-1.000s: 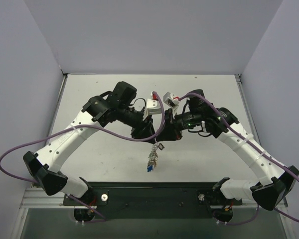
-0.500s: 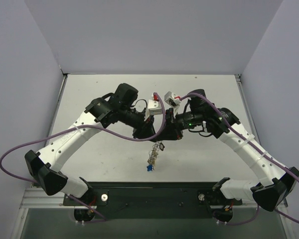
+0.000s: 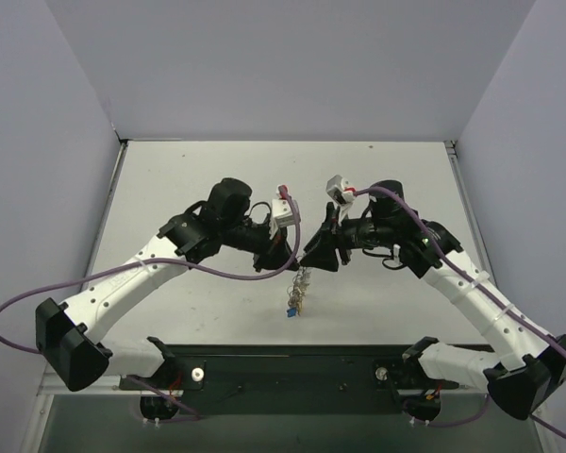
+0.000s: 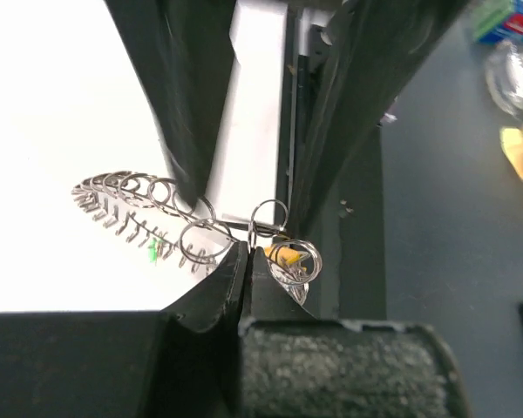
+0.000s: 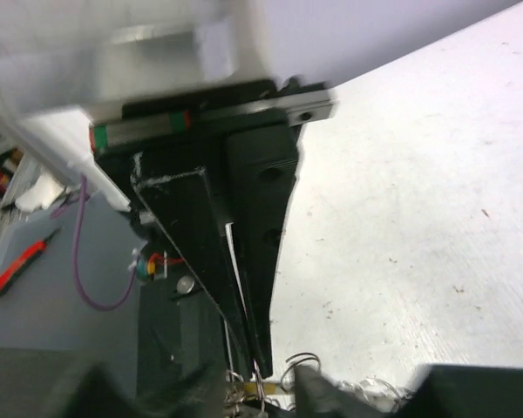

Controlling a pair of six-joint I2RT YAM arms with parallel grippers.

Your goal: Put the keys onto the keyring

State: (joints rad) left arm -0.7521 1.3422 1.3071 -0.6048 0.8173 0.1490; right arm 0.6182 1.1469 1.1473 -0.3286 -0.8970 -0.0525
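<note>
1. The arms [image 3: 123,281] were white with black joints, and purple cables [image 3: 236,276] ran along them.
2. The left gripper [image 4: 247,251] was black all over, with a thin green-and-red strip [image 5: 139,131] along its rail.
3. The keyring [image 4: 148,193] was silvery, its rim a row of shiny little loops.
4. The keys [image 4: 284,256] showed a yellow head, a green one under the loops and a blue one low in the bunch.
5. The table [image 3: 189,170] was off-white with faint dark specks.
6. The walls [image 3: 292,66] were pale lilac-grey.
</note>
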